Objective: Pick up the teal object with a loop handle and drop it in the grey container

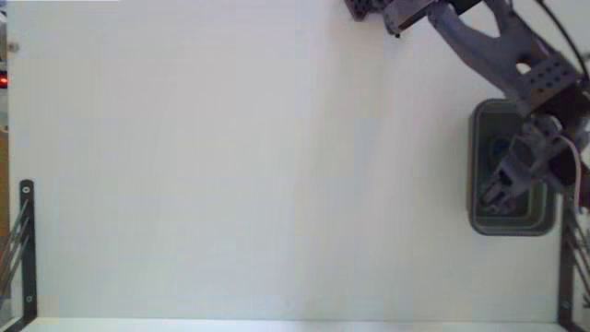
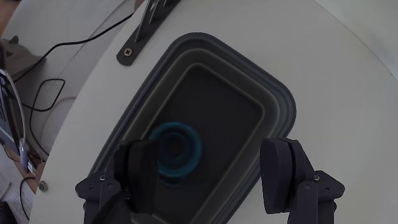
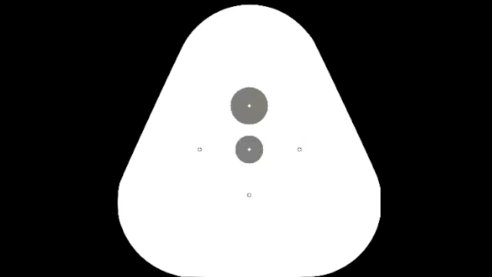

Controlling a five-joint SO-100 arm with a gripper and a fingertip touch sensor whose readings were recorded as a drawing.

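Fixed view: bench (image 1: 230, 166) bare across left + centre, wide free room. Obstacles: grey container (image 1: 481, 157) at right edge w/ arm (image 1: 498, 41) over it, black brackets (image 1: 26, 240) at lower corners. Wrist view: end effector (image 2: 211, 171) spread wide over tub opening; teal cup (image 2: 180, 149) blurred inside, bracket (image 2: 146, 25) upper left.

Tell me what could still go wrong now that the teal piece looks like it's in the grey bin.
1. The open tool hangs low over the grey container; lifting at an angle could clip the rim and shift the tub.
2. The teal object looks blurred in the wrist view, so it may not have settled and could bounce or roll inside.
3. The container sits near the table's right edge in the fixed view, beside a black bracket, so a nudge could push it against that.
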